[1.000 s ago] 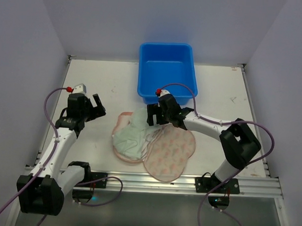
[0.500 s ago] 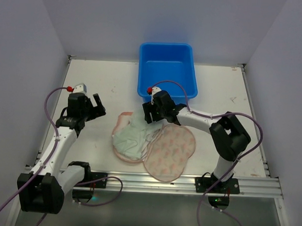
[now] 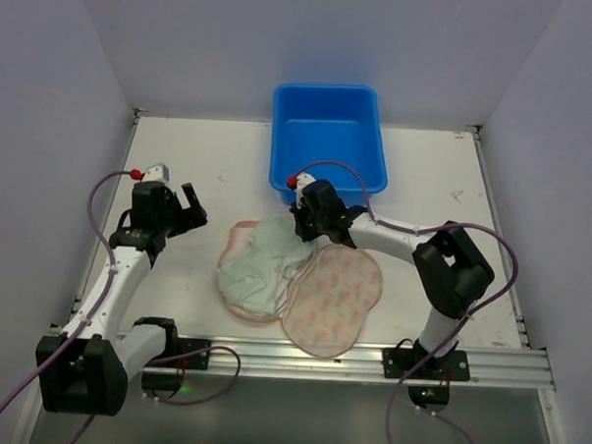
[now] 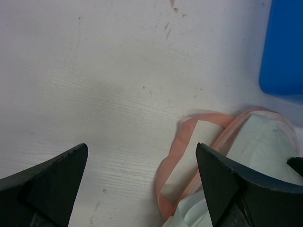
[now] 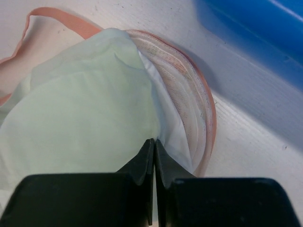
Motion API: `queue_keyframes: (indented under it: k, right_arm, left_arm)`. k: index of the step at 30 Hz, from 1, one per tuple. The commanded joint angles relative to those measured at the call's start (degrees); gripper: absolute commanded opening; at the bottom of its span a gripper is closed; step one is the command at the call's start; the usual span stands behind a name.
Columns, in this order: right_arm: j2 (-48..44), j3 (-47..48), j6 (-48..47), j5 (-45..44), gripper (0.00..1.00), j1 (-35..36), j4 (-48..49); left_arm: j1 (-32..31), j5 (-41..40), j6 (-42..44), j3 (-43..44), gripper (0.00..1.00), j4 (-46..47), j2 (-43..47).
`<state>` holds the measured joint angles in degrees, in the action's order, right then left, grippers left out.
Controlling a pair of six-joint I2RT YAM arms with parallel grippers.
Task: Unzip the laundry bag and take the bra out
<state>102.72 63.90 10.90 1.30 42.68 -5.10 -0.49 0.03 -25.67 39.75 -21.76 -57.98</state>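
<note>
A scuffed white table sits boxed in by plain pale walls, with a blue tub at its far edge. Near the middle lies the laundry bag, unzipped and folded open, with the bra heaped on its left half. The right gripper has its jaws pressed together, pinching the bra's far edge just in front of the tub. The left gripper hangs left of the bag with its jaws spread wide, holding nothing. A second ago the right gripper sat a little further right – it has since edged left onto the fabric – while the left arm has barely stirred.
</note>
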Motion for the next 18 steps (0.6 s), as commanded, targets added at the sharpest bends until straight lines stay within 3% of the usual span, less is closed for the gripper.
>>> queue_keyframes:
  k: [1,11,18]
  right_arm:
    - [-6.47,-1.23,-2.37,1.25,0.0,-0.05,2.64]
    - [-17.63,-3.08,-2.81,1.87,0.0,-0.05,3.79]
    - [-23.26,4.03,-6.41,2.39,0.0,-0.05,-0.17]
  left_arm:
    - [0.49,1.99,1.59,0.42,1.0,2.77,-0.12]
    - [2.07,3.22,1.41,0.16,1.0,3.12,-0.65]
    - [2.43,3.13,1.41,0.15,1.0,3.12,-0.56]
